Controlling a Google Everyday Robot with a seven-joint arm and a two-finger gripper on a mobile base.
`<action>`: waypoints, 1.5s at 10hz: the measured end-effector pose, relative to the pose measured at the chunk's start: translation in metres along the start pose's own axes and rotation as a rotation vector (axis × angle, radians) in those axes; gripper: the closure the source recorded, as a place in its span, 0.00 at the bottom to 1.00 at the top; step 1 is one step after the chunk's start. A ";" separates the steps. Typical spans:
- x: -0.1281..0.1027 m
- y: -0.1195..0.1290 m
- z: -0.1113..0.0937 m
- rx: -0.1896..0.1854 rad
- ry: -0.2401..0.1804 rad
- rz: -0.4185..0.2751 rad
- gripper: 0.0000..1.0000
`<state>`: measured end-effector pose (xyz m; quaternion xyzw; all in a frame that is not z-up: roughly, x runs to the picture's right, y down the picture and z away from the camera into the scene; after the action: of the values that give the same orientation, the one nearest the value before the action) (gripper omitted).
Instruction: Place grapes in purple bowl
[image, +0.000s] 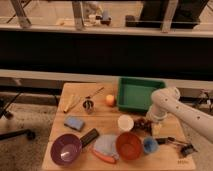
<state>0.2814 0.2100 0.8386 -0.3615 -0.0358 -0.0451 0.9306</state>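
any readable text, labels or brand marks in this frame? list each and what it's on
None readable.
Table: faint mark near its front right corner, too blurred to read.
Green tray, purple bowl, orange-red bowl, white cup, blue sponge: no print visible.
Tool: down at the grapes right of the white cup; no marking visible on it or the arm.

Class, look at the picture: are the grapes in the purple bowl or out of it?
Out. The grapes lie on the table right of the white cup, by the end effector; the purple bowl sits at the front left, holding nothing visible.
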 end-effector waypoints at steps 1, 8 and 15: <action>-0.001 0.000 -0.001 0.002 -0.004 -0.001 0.63; 0.002 0.004 -0.004 0.005 -0.020 0.017 1.00; 0.002 0.013 -0.021 0.020 -0.085 0.034 1.00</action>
<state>0.2858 0.2051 0.8146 -0.3543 -0.0693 -0.0135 0.9325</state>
